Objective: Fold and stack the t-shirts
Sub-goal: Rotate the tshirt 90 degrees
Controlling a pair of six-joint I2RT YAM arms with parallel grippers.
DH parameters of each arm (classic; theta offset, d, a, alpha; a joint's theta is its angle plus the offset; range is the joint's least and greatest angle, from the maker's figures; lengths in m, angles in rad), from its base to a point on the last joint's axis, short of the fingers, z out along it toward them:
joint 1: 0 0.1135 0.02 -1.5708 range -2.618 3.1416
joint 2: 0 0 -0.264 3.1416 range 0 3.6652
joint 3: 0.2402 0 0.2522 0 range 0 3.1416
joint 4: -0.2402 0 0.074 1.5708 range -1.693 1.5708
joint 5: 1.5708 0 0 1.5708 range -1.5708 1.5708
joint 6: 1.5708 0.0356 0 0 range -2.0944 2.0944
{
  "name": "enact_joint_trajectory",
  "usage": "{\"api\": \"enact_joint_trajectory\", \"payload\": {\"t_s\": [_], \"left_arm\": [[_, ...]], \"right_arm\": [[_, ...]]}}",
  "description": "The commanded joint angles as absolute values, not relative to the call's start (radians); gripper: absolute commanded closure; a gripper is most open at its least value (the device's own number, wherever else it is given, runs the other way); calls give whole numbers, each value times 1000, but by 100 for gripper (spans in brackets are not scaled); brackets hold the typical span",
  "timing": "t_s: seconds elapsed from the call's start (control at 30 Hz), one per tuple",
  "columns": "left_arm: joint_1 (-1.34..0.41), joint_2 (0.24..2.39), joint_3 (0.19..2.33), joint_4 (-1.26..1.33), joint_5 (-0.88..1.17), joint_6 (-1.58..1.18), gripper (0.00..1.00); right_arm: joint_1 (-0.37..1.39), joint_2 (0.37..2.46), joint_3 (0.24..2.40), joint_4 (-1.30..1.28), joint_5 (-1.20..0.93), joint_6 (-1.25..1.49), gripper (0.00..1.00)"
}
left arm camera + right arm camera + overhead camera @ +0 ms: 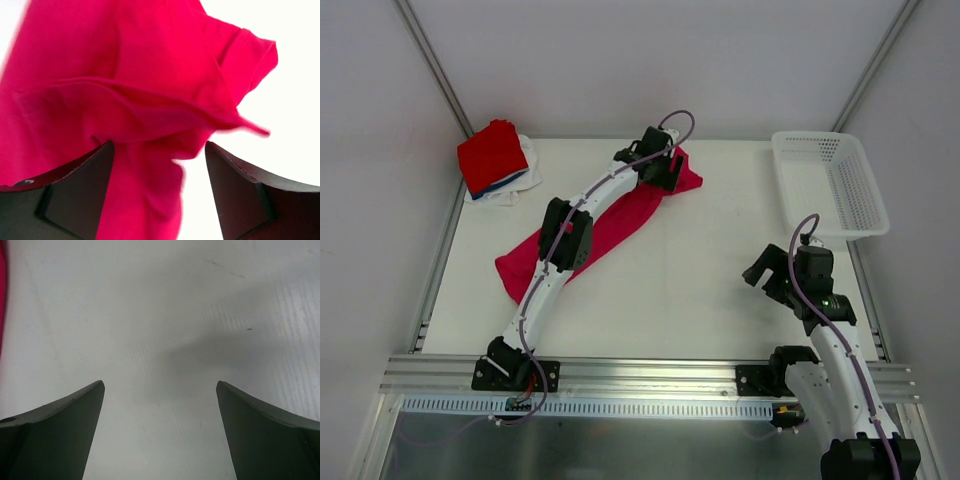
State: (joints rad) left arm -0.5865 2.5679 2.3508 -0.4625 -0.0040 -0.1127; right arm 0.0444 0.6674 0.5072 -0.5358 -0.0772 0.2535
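Crimson-pink t-shirt [150,65], bunched under left tool [160,148]

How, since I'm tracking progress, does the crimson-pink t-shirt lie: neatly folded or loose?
Loose, not neatly folded: the crimson-pink t-shirt lies as a long, rumpled diagonal strip on the table.

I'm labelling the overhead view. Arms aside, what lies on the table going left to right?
From the left: stack of folded t-shirts, red on top → crimson-pink t-shirt → white mesh basket.
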Motion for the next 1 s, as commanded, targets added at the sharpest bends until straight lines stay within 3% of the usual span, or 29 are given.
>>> {"api": "enact_joint_trajectory", "payload": {"t_s": [0.0, 0.17, 0.3, 0.47, 0.77, 0.8, 0.9, 0.93, 0.97], "left_arm": [[-571, 2615, 2474, -477, -40, -72, 24], [-545, 2642, 2526, -355, -70, 27, 2], [-525, 2599, 2530, -243, -136, 112, 1], [-511, 2375, 2493, -215, -170, 139, 1], [-511, 1850, 2085, -216, -373, 256, 1], [-511, 1782, 2012, -215, -415, 268, 1], [-509, 1688, 1919, -209, -463, 279, 1], [-508, 1674, 1911, -216, -471, 270, 1], [-509, 1658, 1896, -218, -471, 267, 1]], "right_arm": [[72, 669, 476, -414, -181, 319, 1], [255, 754, 471, -241, -169, 434, 0], [444, 929, 586, -215, -42, 442, 1], [658, 1142, 716, -134, 35, 469, 0], [853, 1633, 1242, -130, -53, 452, 1], [862, 1676, 1284, -117, -75, 465, 4], [908, 1842, 1455, -109, -135, 475, 35], [934, 1882, 1497, -107, -147, 483, 58], [948, 1951, 1567, -104, -158, 489, 68]]}}
